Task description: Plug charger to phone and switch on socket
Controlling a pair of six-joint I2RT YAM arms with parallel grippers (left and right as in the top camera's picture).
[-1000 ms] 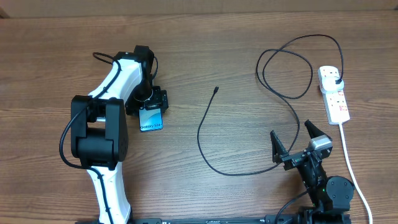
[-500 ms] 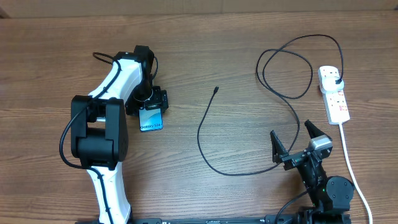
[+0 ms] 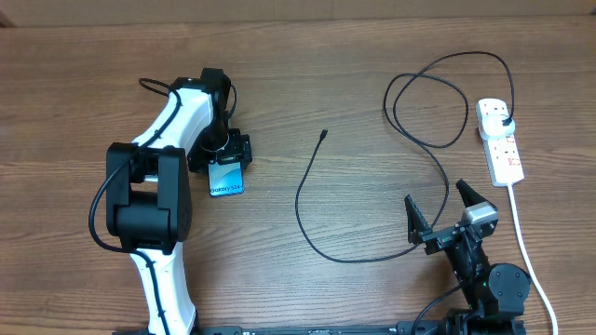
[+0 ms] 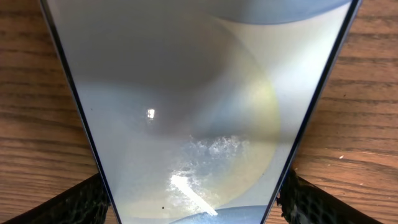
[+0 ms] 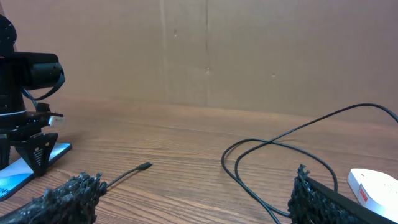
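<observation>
The phone lies flat on the table at the left, its light blue screen up. It fills the left wrist view. My left gripper stands over its far end with a finger pressed on each long edge. The charger is a thin black cable. Its connector tip lies free mid-table, and its plug sits in the white socket at the right. My right gripper is open and empty near the front edge. Its wrist view shows the tip and the socket.
The charger cable makes loops at the back right, between the table's middle and the socket. The socket's thick white cord runs to the front edge just right of my right arm. A brown cardboard wall stands behind the table.
</observation>
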